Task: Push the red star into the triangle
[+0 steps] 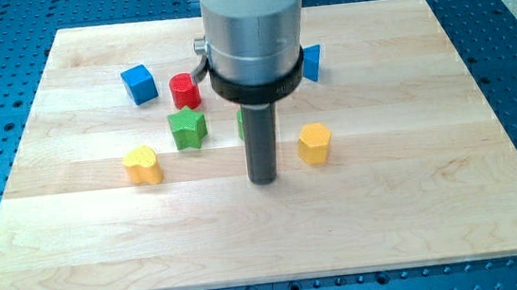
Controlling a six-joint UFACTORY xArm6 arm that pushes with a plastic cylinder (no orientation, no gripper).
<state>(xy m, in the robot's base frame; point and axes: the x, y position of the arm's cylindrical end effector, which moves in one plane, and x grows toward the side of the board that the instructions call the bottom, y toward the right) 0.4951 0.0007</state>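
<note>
- Tip (264, 180) sits at your frame's centre, between yellow heart (142, 165) and yellow hexagon (314, 143), touching neither.
- Red star: you can't see it; only a red cylinder (185, 90) shows upper left.
- Rod has no gripper.

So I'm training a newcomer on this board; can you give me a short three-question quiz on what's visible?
1. True or false: my tip touches the yellow hexagonal block.
2. Which block lies nearest the view's left? A) blue cube B) yellow heart C) green star
3. What colour is the block beside the blue cube, toward the view's right?

Key: 1 false, a gap shows; 2 B; 3 red.
</note>
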